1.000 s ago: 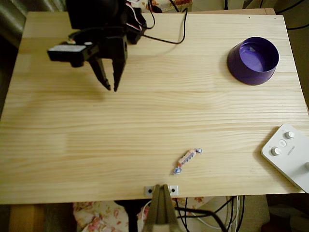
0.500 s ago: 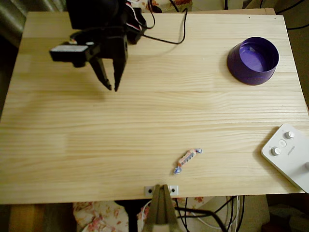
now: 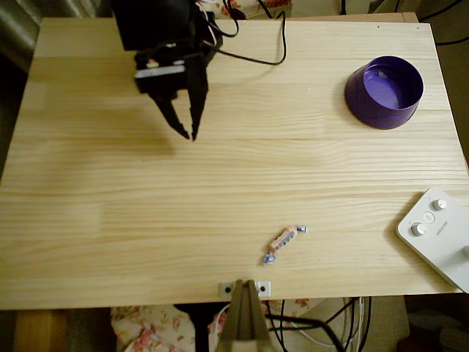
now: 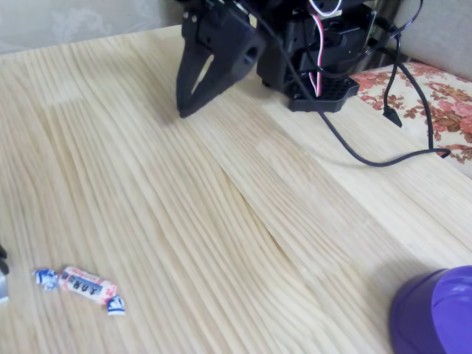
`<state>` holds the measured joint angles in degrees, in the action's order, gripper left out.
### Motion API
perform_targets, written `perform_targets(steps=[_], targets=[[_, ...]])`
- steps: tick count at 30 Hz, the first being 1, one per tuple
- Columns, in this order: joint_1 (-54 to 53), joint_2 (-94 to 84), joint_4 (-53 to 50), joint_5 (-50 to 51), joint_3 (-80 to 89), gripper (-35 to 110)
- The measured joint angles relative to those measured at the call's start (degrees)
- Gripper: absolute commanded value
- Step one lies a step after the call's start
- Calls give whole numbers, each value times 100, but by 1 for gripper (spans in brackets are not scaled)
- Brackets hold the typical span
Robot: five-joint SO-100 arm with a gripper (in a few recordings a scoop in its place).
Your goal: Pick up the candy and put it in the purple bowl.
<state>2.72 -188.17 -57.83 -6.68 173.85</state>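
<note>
Overhead view straight down; fixed view low, close.

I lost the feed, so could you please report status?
Pincer shut, empty. Candy untouched near front edge. Purple bowl empty. Path clear.

Gripper (image 3: 189, 135): black. Bowl (image 3: 384, 92): purple, glossy inside. Candy (image 3: 284, 243): pinkish-red and white wrapper, blue-silver twisted ends. Table (image 3: 110, 220): pale striped wood grain. Box (image 3: 440, 235): white. Cloth (image 4: 428, 96): red floral print.
</note>
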Motion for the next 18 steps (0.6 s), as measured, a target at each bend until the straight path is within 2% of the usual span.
perform_targets(steps=[9, 18], targets=[[97, 475, 26, -149, -747, -1], [492, 2848, 387, 835, -2224, -1]])
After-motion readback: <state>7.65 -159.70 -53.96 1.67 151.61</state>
